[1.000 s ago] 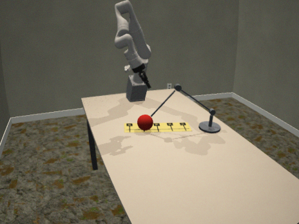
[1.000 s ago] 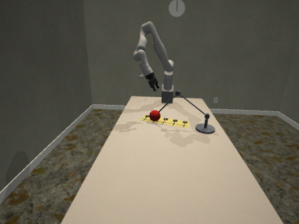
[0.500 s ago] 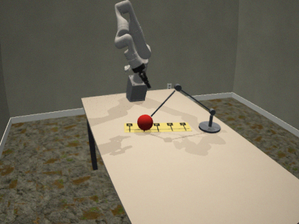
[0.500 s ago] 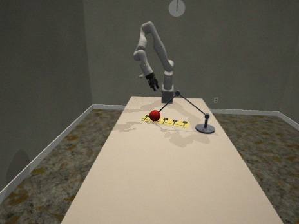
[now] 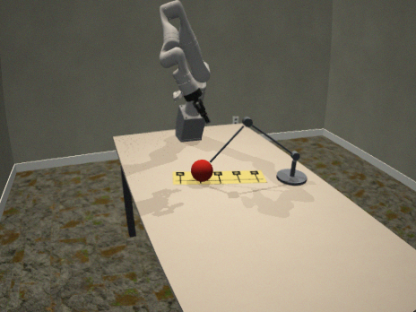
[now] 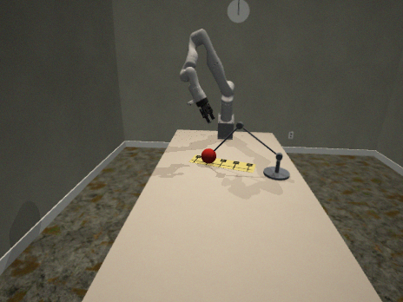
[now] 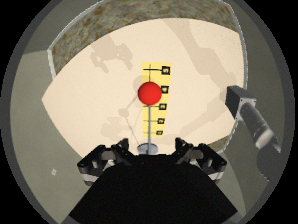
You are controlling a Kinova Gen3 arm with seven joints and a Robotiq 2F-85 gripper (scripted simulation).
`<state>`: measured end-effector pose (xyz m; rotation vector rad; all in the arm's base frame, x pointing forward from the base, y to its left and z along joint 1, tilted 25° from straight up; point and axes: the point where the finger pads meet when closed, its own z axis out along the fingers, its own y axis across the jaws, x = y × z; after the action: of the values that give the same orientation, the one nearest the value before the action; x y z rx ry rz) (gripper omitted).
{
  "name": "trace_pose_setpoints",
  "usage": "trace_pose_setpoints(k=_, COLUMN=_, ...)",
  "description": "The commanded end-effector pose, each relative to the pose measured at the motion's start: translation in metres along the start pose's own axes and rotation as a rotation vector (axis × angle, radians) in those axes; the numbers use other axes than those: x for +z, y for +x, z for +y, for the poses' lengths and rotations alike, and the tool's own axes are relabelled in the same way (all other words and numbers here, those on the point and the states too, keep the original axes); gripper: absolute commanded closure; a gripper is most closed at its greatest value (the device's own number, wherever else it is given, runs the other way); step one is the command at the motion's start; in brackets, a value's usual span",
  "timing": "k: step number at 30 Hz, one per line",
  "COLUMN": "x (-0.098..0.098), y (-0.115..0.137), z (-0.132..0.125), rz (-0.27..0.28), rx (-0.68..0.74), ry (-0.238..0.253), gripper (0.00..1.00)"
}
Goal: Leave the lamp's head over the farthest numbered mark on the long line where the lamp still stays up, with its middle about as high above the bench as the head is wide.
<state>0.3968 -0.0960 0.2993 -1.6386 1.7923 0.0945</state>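
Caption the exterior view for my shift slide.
Open jaws hang clear of the lamp's red head, held out over the yellow strip.
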Motion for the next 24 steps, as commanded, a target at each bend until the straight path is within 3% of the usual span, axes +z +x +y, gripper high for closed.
trace_pose_setpoints(k=1, x=0.000, y=0.000, z=0.000, rz=0.000, rx=0.000, ry=0.001, gripper=0.00)
trace_pose_setpoints(k=9, x=0.000, y=0.000, z=0.000, rz=0.000, rx=0.000, ry=0.001, gripper=0.00)
trace_pose_setpoints(k=24, x=-0.052, y=-0.029, z=0.001, rz=0.000, rx=0.000, ry=0.001, gripper=0.00)
